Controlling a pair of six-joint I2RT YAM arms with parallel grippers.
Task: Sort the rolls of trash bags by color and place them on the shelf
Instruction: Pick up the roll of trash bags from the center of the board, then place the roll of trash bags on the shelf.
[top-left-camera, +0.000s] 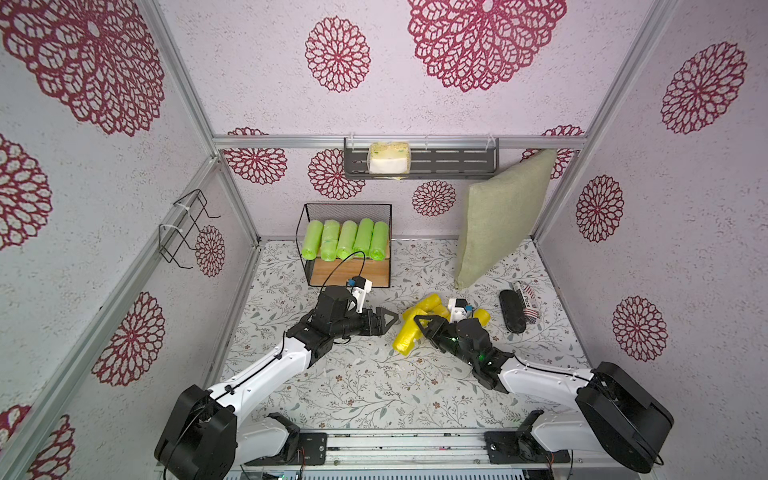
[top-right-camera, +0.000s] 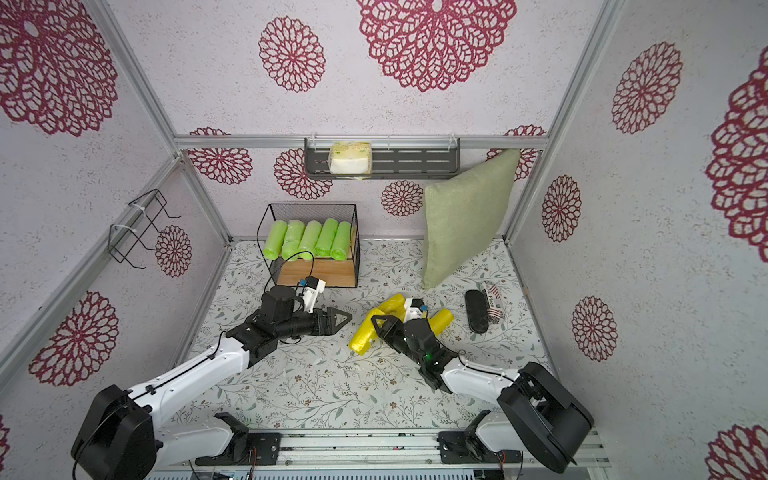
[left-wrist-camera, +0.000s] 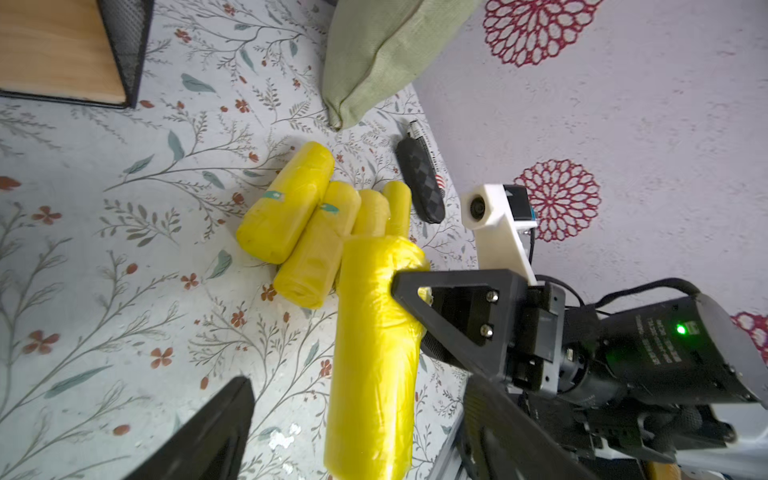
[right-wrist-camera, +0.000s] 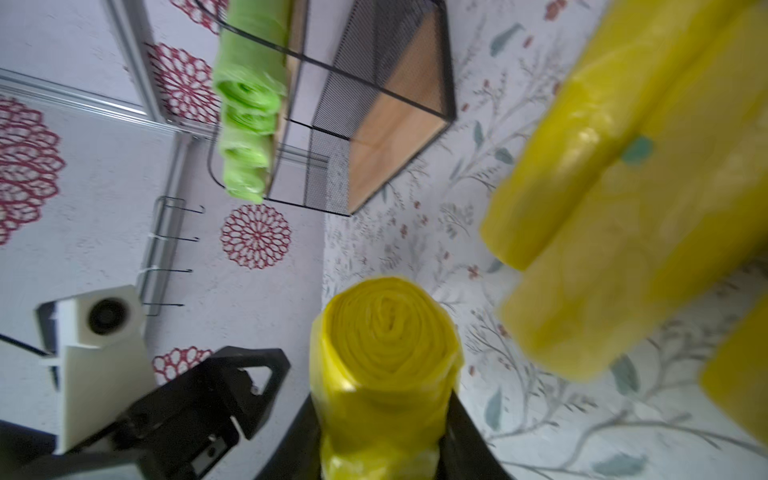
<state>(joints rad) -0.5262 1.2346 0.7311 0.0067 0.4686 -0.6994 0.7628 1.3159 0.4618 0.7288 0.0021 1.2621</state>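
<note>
Right wrist only — roll (right-wrist-camera: 386, 345) end-on, seemingly clamped

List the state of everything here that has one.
Shelf: lower board bare.
Green rolls: five in a row on its top board.
Held yellow roll: clamped in right gripper.
Other yellow rolls: four, loose on table.
Left gripper: open, empty.
Pillow: standing on edge, leaning.

glossy plastic yellow roll (left-wrist-camera: 374, 374), matt wooden shelf board (left-wrist-camera: 54, 50)
</note>
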